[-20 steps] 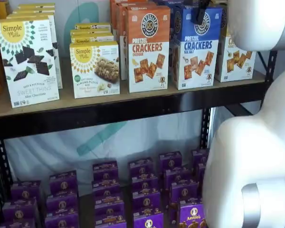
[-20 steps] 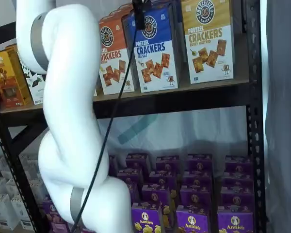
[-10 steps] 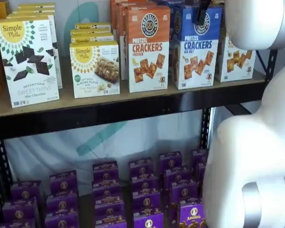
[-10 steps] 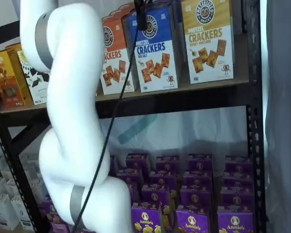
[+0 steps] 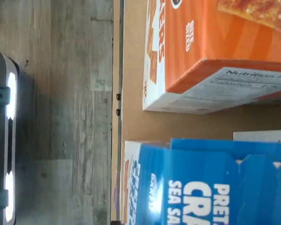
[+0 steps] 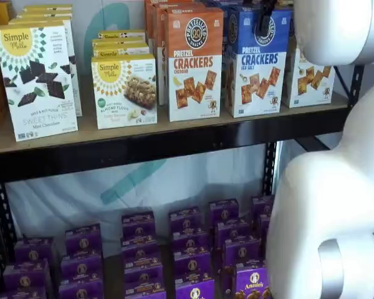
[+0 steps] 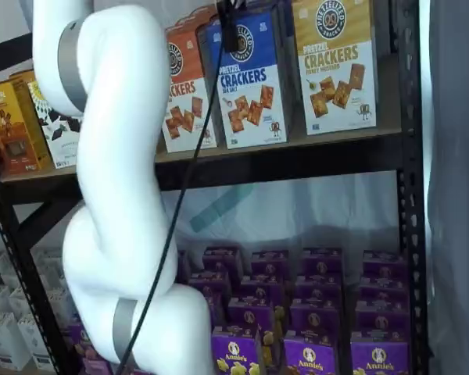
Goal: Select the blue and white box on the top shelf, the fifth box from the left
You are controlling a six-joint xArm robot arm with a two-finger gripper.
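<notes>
Blue and white cardboard box (image 6: 255, 61) of pretzel crackers stands upright on the tan wooden top shelf (image 6: 174, 128), between the orange-topped cracker box (image 6: 194, 62) on its left and the yellow-topped cracker box (image 7: 334, 62) on its right. One black finger of the gripper (image 6: 262, 20) hangs in front of the box's blue upper half; whether the fingers stand apart cannot be told from the shelf views. The white robot arm (image 7: 117, 180) rises nearer the cameras.
</notes>
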